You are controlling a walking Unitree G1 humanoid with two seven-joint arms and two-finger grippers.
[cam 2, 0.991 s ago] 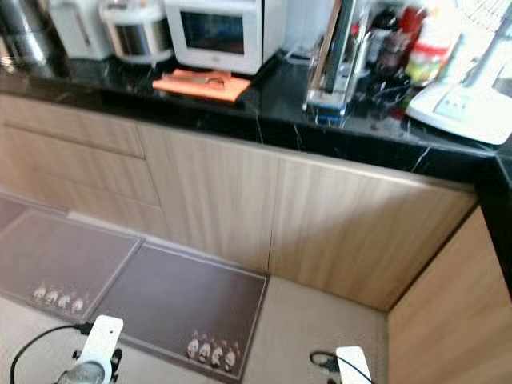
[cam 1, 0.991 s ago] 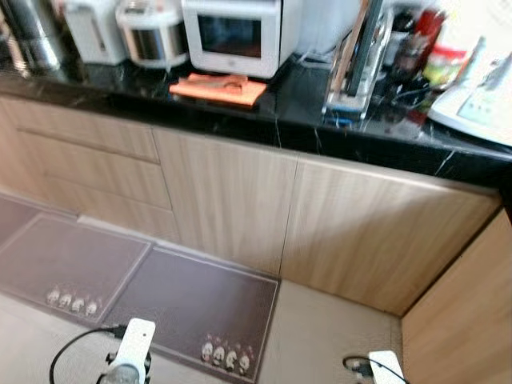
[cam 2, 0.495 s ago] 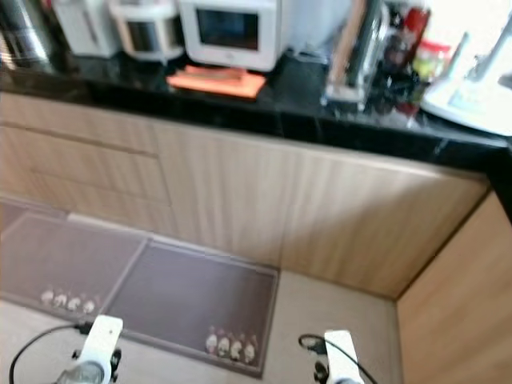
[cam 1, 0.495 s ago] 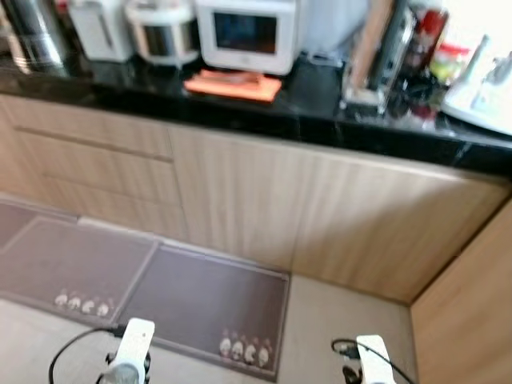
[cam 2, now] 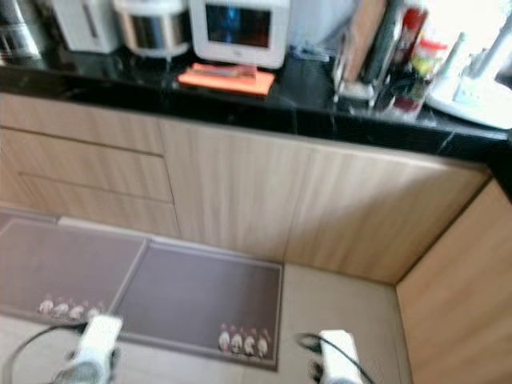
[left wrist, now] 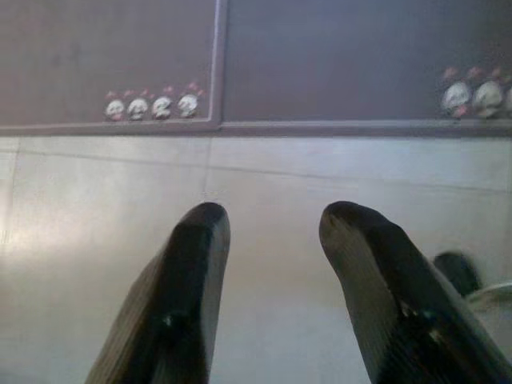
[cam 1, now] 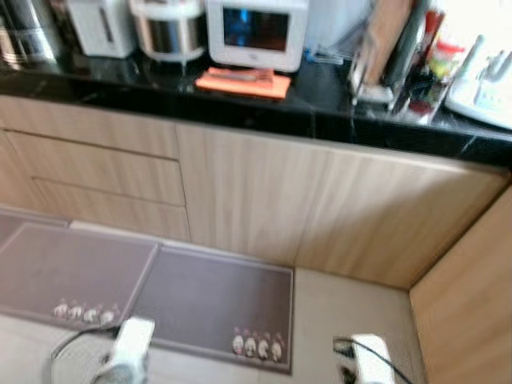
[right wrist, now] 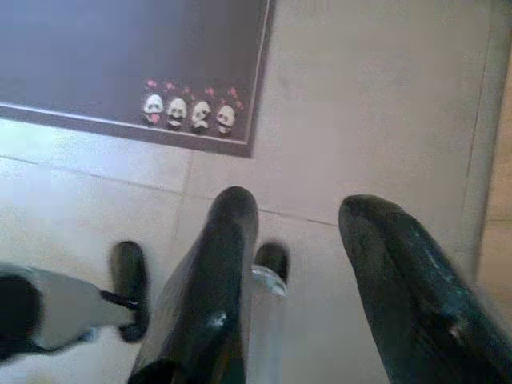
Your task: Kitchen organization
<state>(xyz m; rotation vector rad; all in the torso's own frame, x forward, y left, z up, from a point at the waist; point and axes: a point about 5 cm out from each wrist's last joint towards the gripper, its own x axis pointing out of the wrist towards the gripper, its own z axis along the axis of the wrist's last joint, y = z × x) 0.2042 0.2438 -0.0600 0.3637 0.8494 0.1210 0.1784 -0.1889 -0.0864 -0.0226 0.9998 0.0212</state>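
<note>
A black stone counter (cam 1: 320, 120) runs across the far side. An orange mat (cam 1: 243, 81) with a utensil on it lies in front of a white microwave (cam 1: 257, 32). Left of that stand a rice cooker (cam 1: 168, 28), a white appliance (cam 1: 100, 24) and a steel kettle (cam 1: 24, 36). To the right are a rack of boards (cam 1: 384, 56), bottles (cam 1: 436, 60) and a white fan. Both arms hang low over the floor. My left gripper (left wrist: 272, 220) is open and holds nothing. My right gripper (right wrist: 300, 212) is likewise open, with nothing in it.
Light wood cabinet doors and drawers (cam 1: 240, 192) stand under the counter. Two grey floor mats (cam 1: 216, 308) with small printed figures lie before them on pale tiles. A wood side panel (cam 1: 472, 320) closes the corner on the right.
The whole picture has shifted right and the counter looks a bit farther off, so the camera has moved. Nothing on the counter has moved; both arms still hang.
</note>
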